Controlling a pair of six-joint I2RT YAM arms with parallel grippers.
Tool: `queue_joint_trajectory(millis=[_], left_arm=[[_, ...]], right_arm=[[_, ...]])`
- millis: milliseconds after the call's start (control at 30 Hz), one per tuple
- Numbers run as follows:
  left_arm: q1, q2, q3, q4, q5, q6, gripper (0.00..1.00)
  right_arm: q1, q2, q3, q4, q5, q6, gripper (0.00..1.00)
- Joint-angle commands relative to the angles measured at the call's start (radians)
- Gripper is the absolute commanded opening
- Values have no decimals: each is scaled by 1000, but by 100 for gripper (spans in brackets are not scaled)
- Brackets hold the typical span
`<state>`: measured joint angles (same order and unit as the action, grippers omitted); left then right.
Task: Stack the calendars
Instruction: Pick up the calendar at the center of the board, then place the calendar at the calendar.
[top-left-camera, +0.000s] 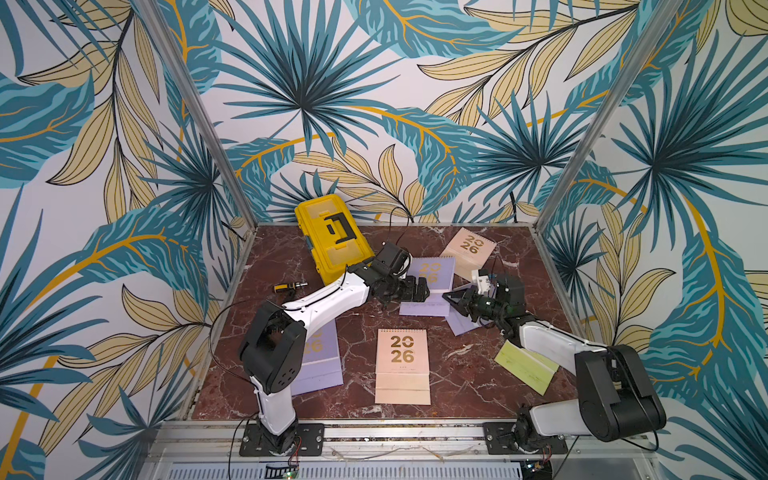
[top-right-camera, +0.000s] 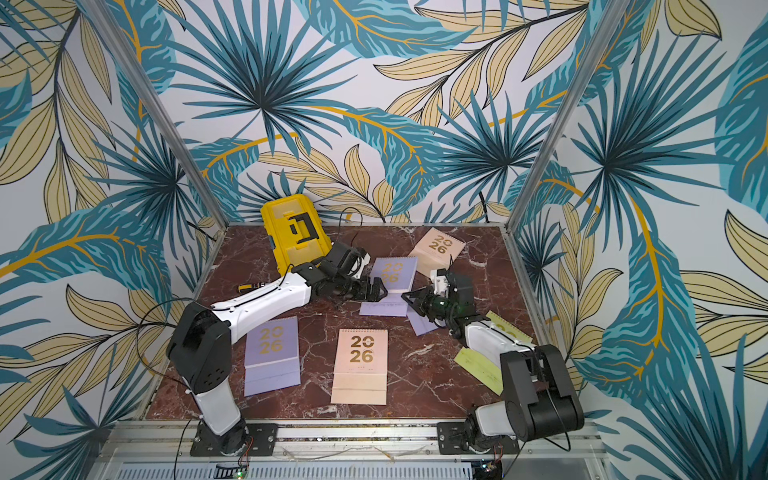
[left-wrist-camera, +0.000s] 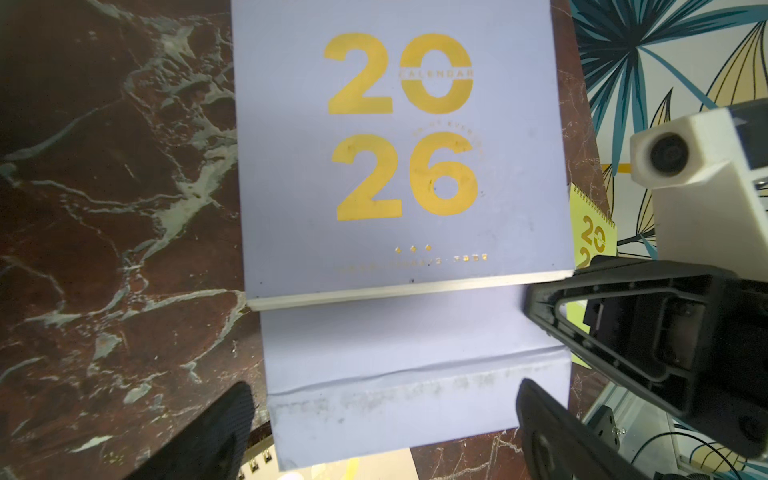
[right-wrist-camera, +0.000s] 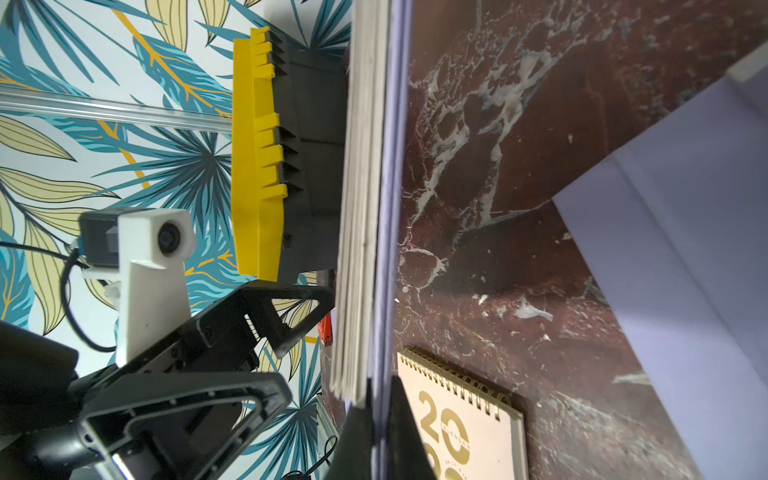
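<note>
Red-brown marble tabletop (top-left-camera: 469, 395), clock read from its centre, twelve at the back wall. At ten, a small yellow-and-black cylindrical tool (top-left-camera: 289, 286), kind unclear. At eight, a flat lilac spiral-bound calendar with gold "2026" cover (top-right-camera: 272, 353), one corner behind the left arm's elbow. At eleven, a yellow plastic toolbox (top-left-camera: 332, 239) with black handle, lid down, near the wall. Left gripper (top-left-camera: 422, 291) sits just past centre toward one, jaws spread wide and holding nothing. In the left wrist view its fingers (left-wrist-camera: 216, 436) stand either side of the base flap of the middle lilac calendar (left-wrist-camera: 395, 166). That one is held up off the table, cover up, at one, close to centre. At six, the near pale peach calendar (top-left-camera: 402, 365), flat, cover up, spiral edge toward twelve. At one, by the back wall, the far peach calendar (top-left-camera: 468, 247), skewed. Right gripper (top-left-camera: 449, 297), at two, is clamped on the middle lilac calendar's right edge. The right wrist view shows the page stack edge-on between its fingers (right-wrist-camera: 407, 449). Under that gripper, at three, a third lilac calendar (top-left-camera: 461, 328), askew. At four, the lime green calendar (top-left-camera: 525, 365), partly behind the right arm.
</note>
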<state>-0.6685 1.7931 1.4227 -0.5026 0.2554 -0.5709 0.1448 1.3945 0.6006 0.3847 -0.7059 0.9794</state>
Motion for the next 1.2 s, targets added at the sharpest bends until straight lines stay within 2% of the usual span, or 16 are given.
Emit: queue_joint_trajectory(millis=[0,200,367,600,900,1167], left_arm=[[-5,-53,-19,21,-19,-6,99],[-9,-144,-71,21,-44,-27,99],[-7,-231,-158,12,-72,-51,100],[-1,-341,-294,-2,-84,-93,100],[33,-439,-418,-27,-55,-127,100],[49,-481,-479,-26,-38,-135,99]], right_arm=[[-2,-47,20,3,-35,-21,0],[-2,-128,-27,-18,-43,-28,0],[-1,-194,-99,27,-88,19,0],[49,-368,-210,-66,-112,5,0],[213,-620,-409,-100,26,102,0],[361,-666,-501,-28,133,170,0]])
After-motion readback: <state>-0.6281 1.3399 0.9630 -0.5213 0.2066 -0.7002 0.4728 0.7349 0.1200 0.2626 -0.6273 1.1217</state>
